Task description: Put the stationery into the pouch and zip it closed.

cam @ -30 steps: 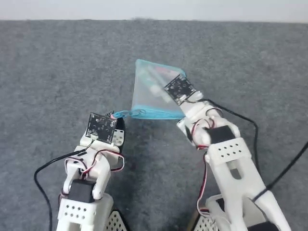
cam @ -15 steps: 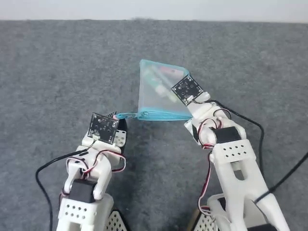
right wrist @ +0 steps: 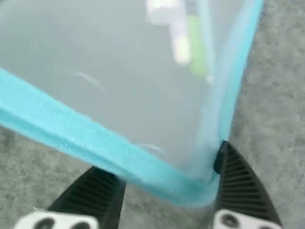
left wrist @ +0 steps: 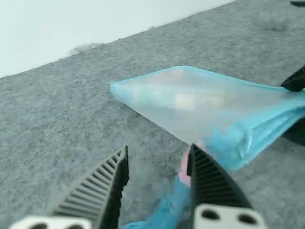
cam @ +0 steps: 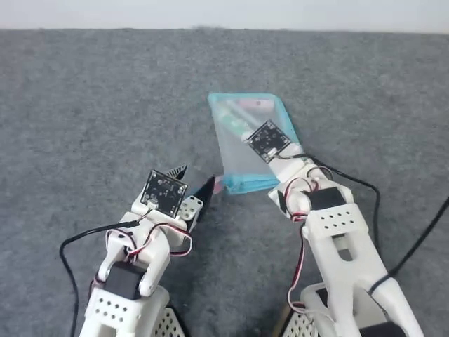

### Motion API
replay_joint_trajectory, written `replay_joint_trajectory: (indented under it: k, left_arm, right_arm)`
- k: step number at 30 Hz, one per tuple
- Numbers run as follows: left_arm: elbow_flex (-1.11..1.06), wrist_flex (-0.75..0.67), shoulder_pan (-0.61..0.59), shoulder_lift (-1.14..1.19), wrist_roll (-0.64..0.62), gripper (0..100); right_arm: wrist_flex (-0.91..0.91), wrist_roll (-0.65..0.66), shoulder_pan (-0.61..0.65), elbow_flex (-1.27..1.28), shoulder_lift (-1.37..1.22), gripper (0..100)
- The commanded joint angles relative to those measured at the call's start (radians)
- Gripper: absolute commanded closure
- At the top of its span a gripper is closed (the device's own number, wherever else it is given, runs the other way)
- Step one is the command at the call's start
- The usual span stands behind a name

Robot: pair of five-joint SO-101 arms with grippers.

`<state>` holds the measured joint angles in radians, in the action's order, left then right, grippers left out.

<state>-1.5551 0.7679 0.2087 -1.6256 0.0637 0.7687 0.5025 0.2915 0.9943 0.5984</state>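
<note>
Left end effector (left wrist: 158, 151) gapes beside the pouch (left wrist: 200, 105) on grey mat (left wrist: 57, 109).

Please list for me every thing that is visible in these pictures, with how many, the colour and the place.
pouch: one, clear with light blue edging, lying mid-table.
stationery: count unclear, pink, green and white, inside the pouch.
pink tab: one, at the pouch's near corner.
table: one, grey, felt-like cover.
cables: two, black, beside the arms.
left gripper: black, open, just short of the pouch.
right gripper: black, open, around the pouch's edge.
</note>
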Motion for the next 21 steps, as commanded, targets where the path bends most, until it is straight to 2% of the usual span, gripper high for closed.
replay_joint_trajectory:
  k: [1, 9, 14, 21]
  left_arm:
    - [0.016, -0.014, 0.008, -0.023, 0.009, 82]
    - [0.018, -0.068, -0.044, -0.023, 0.008, 82]
    - [0.018, -0.100, -0.138, -0.023, -0.052, 82]
    - [0.016, -0.117, -0.186, -0.023, -0.049, 82]
  right_arm:
    - [0.007, 0.005, 0.031, -0.011, 0.024, 73.5]
    - [0.074, -0.003, 0.039, -0.077, 0.064, 73.5]
    - [0.073, -0.104, 0.039, -0.048, 0.245, 73.5]
    - [0.077, -0.112, 0.038, 0.129, 0.556, 73.5]
